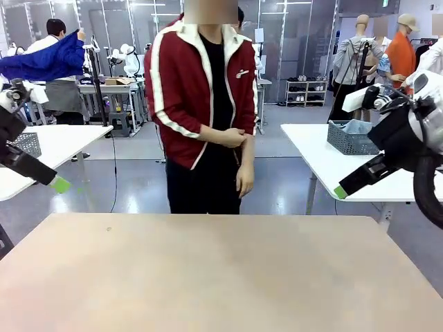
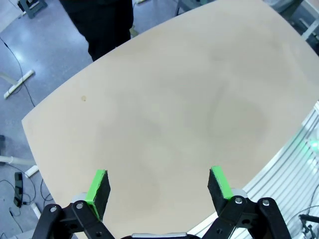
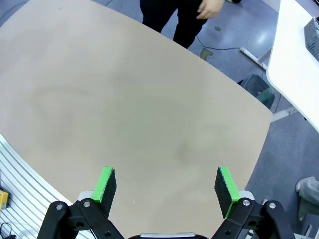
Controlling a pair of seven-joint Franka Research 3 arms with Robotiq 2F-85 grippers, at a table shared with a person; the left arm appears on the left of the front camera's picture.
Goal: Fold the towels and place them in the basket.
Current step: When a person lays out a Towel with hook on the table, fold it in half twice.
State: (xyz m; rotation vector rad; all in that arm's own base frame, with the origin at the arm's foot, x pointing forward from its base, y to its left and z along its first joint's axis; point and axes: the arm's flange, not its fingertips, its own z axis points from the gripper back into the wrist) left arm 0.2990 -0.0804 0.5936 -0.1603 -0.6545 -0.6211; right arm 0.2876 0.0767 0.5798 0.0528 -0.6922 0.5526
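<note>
- The left gripper (image 2: 159,183) was held raised off the left edge of the table (image 1: 208,277), its green pads set wide apart with nothing between them; in its wrist view the bare tan top was looked down on.
- Nothing was laid on the table, so the step in hand was judged to be the very start: the work was not yet begun, and cloth had first to be supplied before any fold could be made.
- The person (image 1: 201,90) was stood at the far edge, near the middle, one hand (image 1: 243,181) hung down and the other held at the waist; nothing was carried in either.
- The right gripper (image 3: 165,183) was likewise held raised off the right edge, jaws spread wide and empty, pointed down towards the table.
- A dark grey lattice basket (image 1: 344,144) was seen on a white side table (image 1: 311,149) beyond the right arm, well apart from the work table; a pale cloth (image 1: 360,126) was seen inside it, too small to be identified. Whether this was the basket meant by the task could not be told.
- For the next move, it was judged that a towel would have to be spread flat within reach of both arms, and each gripper lowered to a corner or edge so that one half could be drawn over the other.
</note>
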